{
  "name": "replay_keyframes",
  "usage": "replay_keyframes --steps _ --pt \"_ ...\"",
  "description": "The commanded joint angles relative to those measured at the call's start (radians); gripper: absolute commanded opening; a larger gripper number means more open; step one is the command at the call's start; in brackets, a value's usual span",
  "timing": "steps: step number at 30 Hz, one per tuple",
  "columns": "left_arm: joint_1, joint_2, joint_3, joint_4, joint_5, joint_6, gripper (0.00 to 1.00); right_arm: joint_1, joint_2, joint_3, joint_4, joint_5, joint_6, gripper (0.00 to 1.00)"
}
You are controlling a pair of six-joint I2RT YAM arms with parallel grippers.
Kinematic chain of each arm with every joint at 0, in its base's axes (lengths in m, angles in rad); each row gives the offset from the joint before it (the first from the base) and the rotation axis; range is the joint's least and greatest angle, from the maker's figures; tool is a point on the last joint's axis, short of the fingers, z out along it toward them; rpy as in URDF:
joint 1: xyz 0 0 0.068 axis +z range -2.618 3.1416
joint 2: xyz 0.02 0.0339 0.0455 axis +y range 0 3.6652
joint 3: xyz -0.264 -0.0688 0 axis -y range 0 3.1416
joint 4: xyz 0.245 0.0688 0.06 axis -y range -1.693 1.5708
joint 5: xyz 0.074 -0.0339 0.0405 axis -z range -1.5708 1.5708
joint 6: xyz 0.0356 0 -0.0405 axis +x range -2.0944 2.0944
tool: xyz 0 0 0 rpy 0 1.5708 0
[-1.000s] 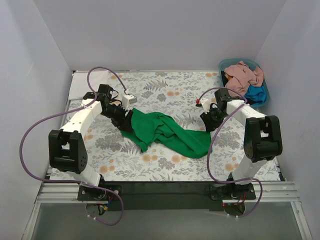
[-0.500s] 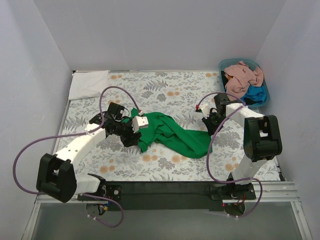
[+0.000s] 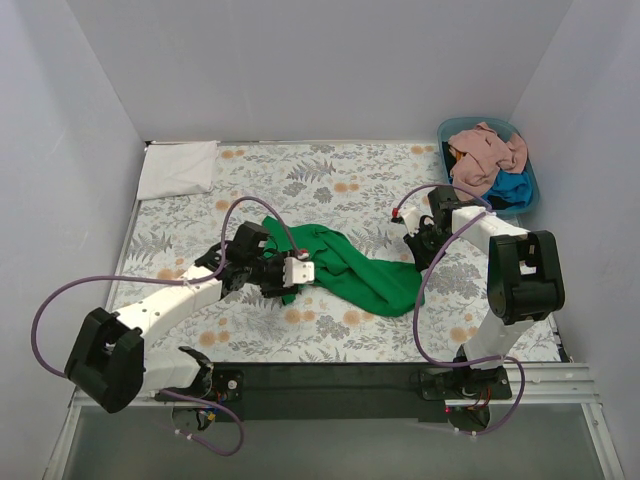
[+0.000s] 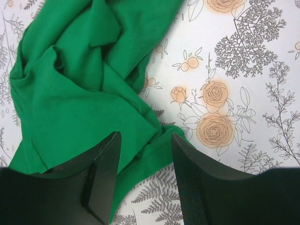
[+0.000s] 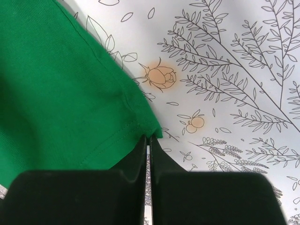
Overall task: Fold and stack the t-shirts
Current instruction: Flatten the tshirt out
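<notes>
Moved rightward to mid-frame: left gripper (image 4: 144,140), fingers spread astride an edge of the green t-shirt (image 3: 345,265), crumpled at centre on the floral covering (image 3: 340,180). Right gripper (image 5: 149,140) pinched together on a hem corner at the shirt's right end.

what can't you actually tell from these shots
- Top view: how many shirts fill the blue tub; the pink shirt heaped on top covers them.
- Right wrist view: whether the shut right gripper pinches the green t-shirt; its own fingers hide the hem.
- Any view: where the green t-shirt's neck is; crumpled folds bury it.
</notes>
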Motion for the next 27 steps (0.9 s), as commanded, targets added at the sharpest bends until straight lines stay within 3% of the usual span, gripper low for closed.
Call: replay_keyframes --steps 1,16,23,27 --pt "-0.021 0.014 -0.019 0.072 -0.024 0.035 0.45 0.001 -0.040 0.028 -0.016 -0.030 0.014 0.01" --pt "-0.047 0.104 -0.051 0.177 -0.073 0.045 0.42 0.002 -0.048 0.038 -0.033 -0.038 0.017 0.01" --pt "-0.047 0.103 -0.059 0.198 -0.099 0.054 0.25 0.002 -0.034 0.048 -0.038 -0.038 0.020 0.01" --pt "-0.047 0.092 -0.045 0.197 -0.107 0.032 0.09 0.001 -0.037 0.058 -0.042 -0.040 0.020 0.01"
